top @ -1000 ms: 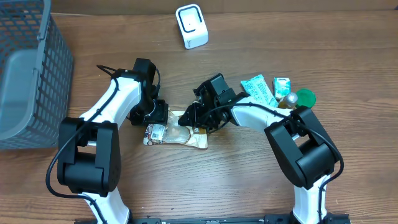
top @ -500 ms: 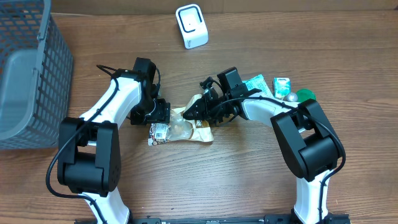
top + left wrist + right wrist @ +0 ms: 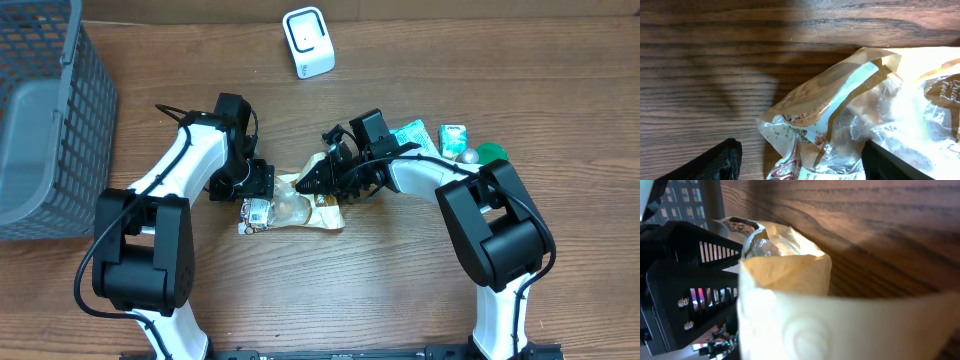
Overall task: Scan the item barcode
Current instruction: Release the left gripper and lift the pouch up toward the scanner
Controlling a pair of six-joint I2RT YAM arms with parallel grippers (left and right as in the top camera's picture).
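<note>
Crinkly clear-and-tan plastic, the snack pouch (image 3: pixel 285 208) lies on the wooden table (image 3: pixel 400 290) between the arms, and since a second ago the right gripper (image 3: pixel 320 178) has pinched its right end and tipped it up, with the white scanner (image 3: pixel 308 42) well apart at the far edge. From the left wrist, the left gripper (image 3: pixel 800 162) has spread — dark fingers (image 3: pixel 705 162) stand wide either side of the pouch's corner, holding nothing. From the right wrist, the folded edge fills the lens — so I'd judge the right arm now has it, with the carry to the scanner next.
</note>
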